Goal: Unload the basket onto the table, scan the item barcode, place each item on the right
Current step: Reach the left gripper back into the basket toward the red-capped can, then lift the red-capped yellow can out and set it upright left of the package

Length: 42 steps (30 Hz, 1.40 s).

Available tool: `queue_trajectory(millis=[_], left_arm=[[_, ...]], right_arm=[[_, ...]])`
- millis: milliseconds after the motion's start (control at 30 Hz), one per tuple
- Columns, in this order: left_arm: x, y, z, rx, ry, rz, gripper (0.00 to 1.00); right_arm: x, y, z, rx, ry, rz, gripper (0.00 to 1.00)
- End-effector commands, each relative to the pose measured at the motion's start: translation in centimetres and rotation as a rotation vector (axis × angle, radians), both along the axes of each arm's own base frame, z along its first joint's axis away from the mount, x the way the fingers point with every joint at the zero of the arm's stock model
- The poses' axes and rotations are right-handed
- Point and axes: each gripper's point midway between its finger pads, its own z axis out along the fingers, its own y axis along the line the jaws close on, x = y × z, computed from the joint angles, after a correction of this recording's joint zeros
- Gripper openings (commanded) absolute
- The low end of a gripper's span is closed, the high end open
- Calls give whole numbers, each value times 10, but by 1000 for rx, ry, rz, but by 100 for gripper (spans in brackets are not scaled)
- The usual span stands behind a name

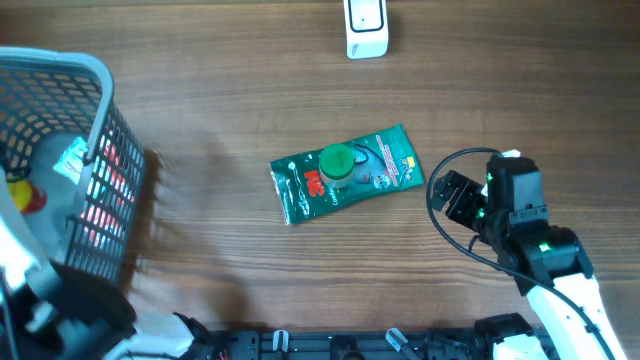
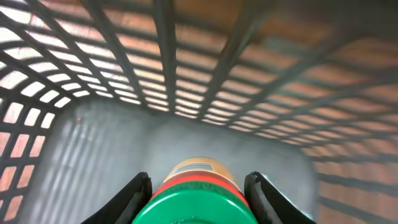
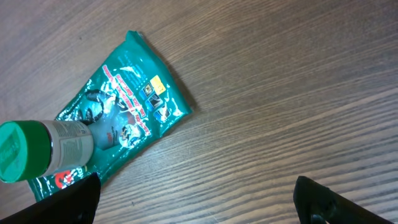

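My left gripper point(image 2: 199, 178) is down inside the grey mesh basket point(image 2: 186, 74), shut on an item: a bottle point(image 2: 200, 198) with a green cap, a red band and an orange body. Both fingers point(image 2: 138, 193) press its sides. From overhead only the left arm point(image 1: 60, 305) shows beside the basket point(image 1: 60, 62). My right gripper point(image 1: 455, 195) stands open over bare wood, right of a green pouch point(image 1: 385, 165). In the right wrist view the gripper point(image 3: 199, 202) holds nothing. No barcode is visible. A white scanner point(image 1: 366, 28) stands at the far edge.
A small green-capped bottle point(image 1: 337, 163) stands on the green pouch point(image 3: 130, 93), seen also in the right wrist view as a bottle point(image 3: 37, 149). The basket holds a yellow-red thing point(image 1: 25, 195) and a pale packet point(image 1: 70, 160).
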Motion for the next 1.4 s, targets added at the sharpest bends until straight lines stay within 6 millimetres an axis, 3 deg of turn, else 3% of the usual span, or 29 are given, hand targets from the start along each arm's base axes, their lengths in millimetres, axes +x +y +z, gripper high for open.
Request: queue_trajectory(millis=[0,100,167,267,367,433,467,567,833,900,1033,1133,1367], left_arm=[[8,-34,69,62,-222,-107,40],[17,-72,117,110,-371,-238,41],[29,-112,159,165,-489,-423,43],[25,-165,208,231,-644,-572,44],[22,-226,240,230,-773,-763,44],[23,-261,244,195,-805,-876,44],[26,-286,238,147,-796,-958,44],[36,-326,209,50,-697,-1084,44],[91,-389,114,2,-310,-1247,44],[108,-408,78,-28,-198,-1284,44],[128,-431,16,-77,-22,-1316,43],[147,-437,-17,-76,40,-1306,44],[172,-441,-62,-56,108,-1286,44]], right_arm=[[-1,0,1,12,10,-8,100],[-4,0,-1,8,23,-7,100],[-5,-1,-2,5,30,-5,100],[-9,-1,-4,-1,46,0,100],[-10,-1,-6,-3,57,-1,100],[-10,-1,-7,-4,63,-1,99],[-10,-1,-9,-5,69,-1,100],[-11,-2,-13,-9,89,-1,100],[-11,-2,-23,-20,135,-2,100],[-11,-3,-26,-27,149,-5,100],[-11,-7,-34,-53,180,-15,100],[-9,-7,-39,-54,195,-16,100],[-9,-7,-46,-59,222,-16,100]])
